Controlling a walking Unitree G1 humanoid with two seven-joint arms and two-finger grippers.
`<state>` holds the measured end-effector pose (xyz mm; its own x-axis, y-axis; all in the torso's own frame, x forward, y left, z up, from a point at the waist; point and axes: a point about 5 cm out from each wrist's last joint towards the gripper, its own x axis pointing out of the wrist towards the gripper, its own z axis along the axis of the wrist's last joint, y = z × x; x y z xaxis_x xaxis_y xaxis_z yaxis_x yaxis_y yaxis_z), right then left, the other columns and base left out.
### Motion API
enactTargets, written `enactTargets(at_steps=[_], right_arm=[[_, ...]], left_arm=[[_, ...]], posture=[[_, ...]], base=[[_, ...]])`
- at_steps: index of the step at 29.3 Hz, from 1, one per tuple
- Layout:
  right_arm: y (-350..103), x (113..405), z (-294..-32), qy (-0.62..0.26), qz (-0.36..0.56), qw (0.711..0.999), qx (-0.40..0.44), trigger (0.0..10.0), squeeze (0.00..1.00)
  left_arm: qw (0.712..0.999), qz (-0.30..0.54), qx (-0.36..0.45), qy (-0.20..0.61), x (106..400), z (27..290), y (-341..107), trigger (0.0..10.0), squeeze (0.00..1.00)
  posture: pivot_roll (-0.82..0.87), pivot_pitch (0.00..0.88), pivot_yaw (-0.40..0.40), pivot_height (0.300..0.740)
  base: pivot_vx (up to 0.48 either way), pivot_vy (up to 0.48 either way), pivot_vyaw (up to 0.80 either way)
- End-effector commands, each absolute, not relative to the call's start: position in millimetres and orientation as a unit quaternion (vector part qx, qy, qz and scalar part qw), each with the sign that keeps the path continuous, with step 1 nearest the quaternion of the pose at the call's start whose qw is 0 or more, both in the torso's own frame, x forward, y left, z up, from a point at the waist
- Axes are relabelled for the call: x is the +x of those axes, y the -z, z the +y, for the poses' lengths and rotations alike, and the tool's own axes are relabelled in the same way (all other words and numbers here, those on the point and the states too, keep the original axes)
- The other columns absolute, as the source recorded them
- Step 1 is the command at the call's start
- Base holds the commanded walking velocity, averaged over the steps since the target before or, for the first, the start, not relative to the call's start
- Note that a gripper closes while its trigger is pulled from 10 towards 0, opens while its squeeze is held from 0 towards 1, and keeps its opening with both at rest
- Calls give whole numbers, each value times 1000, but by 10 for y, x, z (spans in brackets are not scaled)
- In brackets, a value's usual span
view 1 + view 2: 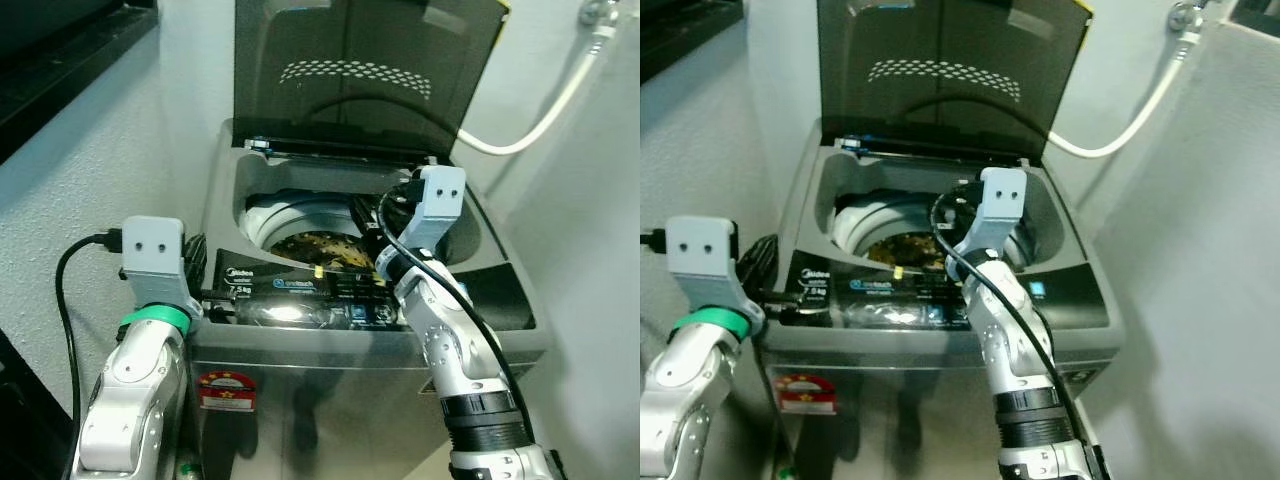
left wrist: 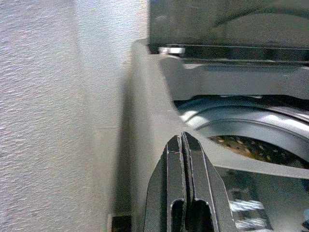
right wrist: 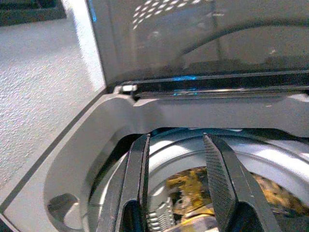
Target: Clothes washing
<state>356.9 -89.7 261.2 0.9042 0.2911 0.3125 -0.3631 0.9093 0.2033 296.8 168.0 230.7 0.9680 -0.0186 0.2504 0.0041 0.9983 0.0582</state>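
Observation:
A grey top-loading washing machine (image 1: 500, 290) stands in front of me with its dark lid (image 1: 360, 70) raised upright. Yellow-brown patterned clothes (image 1: 320, 250) lie at the bottom of the drum. My right gripper (image 3: 176, 140) hangs open over the drum opening, above the clothes (image 3: 190, 186), with nothing between its fingers. My left gripper (image 2: 182, 140) is shut and empty at the machine's front left corner, close to the top rim beside the wall.
A textured white wall (image 1: 100, 180) runs close along the machine's left side. A white hose (image 1: 540, 120) curves down the right wall behind the lid. The dark control panel (image 1: 310, 290) lies along the front edge, and a red sticker (image 1: 227, 390) is on the front.

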Motion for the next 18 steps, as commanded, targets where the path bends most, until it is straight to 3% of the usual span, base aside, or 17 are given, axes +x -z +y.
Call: enactTargets(at_steps=[1, 15, 18], right_arm=[[-2563, 3573, -917, -165, -130, 969, 132, 10000, 0], [-2553, 3578, -927, -164, -127, 969, 134, 10000, 0], [-2560, 3584, -924, -165, -127, 969, 133, 10000, 0]], left_arm=[[994, -104, 38, 12, 2979, 1659, -2221, 10000, 0], [994, -105, 42, 0, 2976, 1676, -2223, 10000, 0], [994, -108, -4, -8, 2981, 1699, -2233, 10000, 0]], posture=[[29, 36, -81, 740], [27, 41, -82, 740], [24, 37, -84, 740]], base=[[0, -480, 0], [0, -480, 0], [0, 160, 0]])
